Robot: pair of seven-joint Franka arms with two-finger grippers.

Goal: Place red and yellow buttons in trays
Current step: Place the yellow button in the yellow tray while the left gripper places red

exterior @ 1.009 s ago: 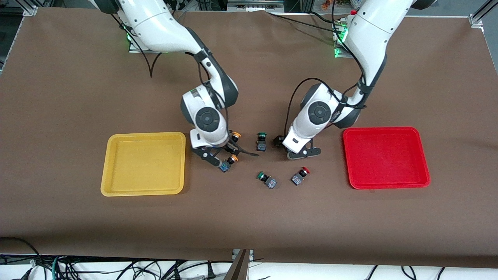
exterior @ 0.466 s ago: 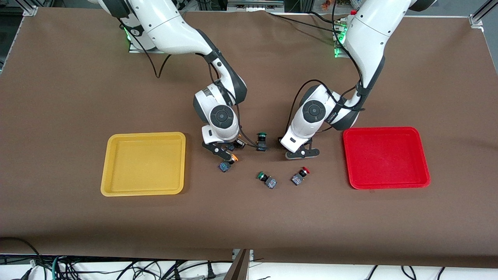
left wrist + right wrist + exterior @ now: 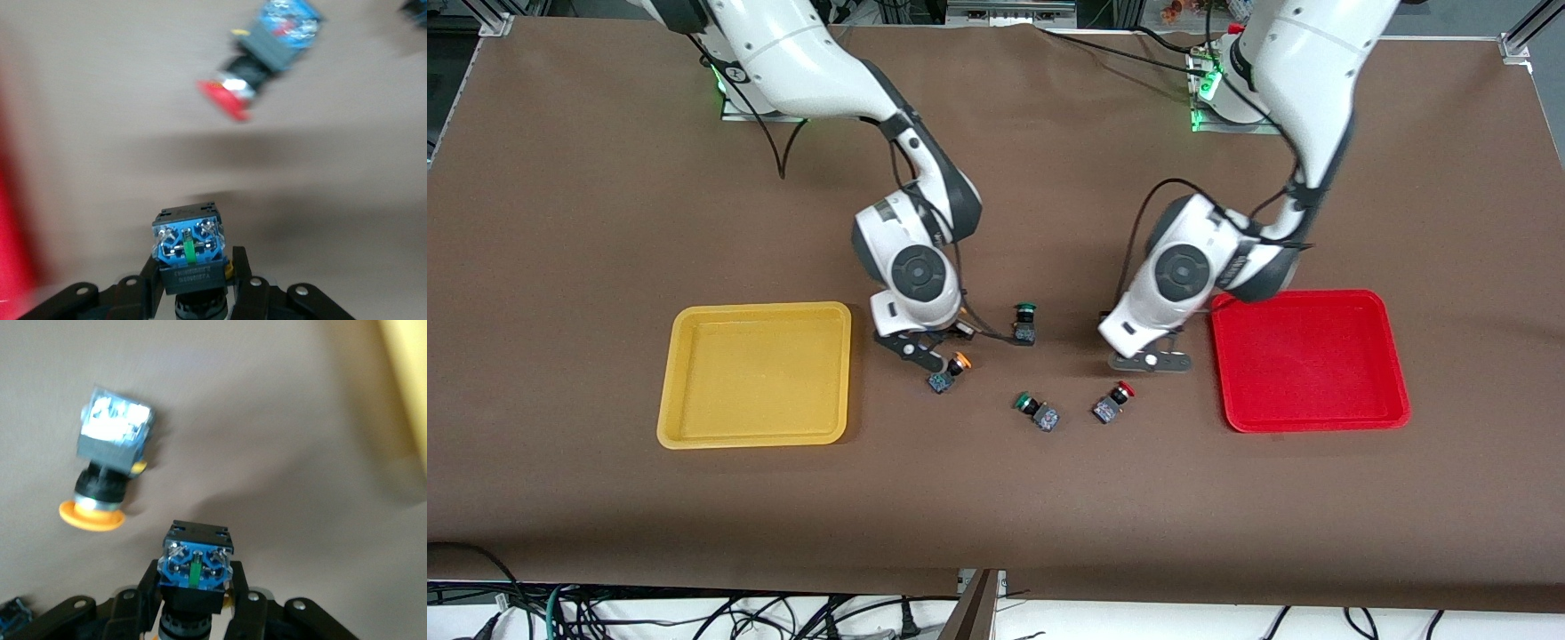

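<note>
Buttons are pinched, one in the left claw (image 3: 193, 293) beside the red tray (image 3: 1310, 360), one in the right claw (image 3: 193, 617) near the yellow tray (image 3: 754, 373).

Taking the green-capped push-button switch nearest the front camera (image 3: 1036, 413) as landmark: a red-capped switch (image 3: 1113, 403) lies just beside it toward my left arm's end, with the red plastic tray (image 3: 1307, 427) further that way. An orange-capped switch (image 3: 947, 373) and the yellow plastic tray (image 3: 756, 440) lie toward my right arm's end, and a second green-capped switch (image 3: 1024, 324) lies farther from the camera. My right gripper (image 3: 929, 345) clamps a dark-bodied switch (image 3: 195, 565) above the orange-capped one, while my left gripper (image 3: 1149, 360) clamps another switch (image 3: 189, 248) beside the red tray's rim.
</note>
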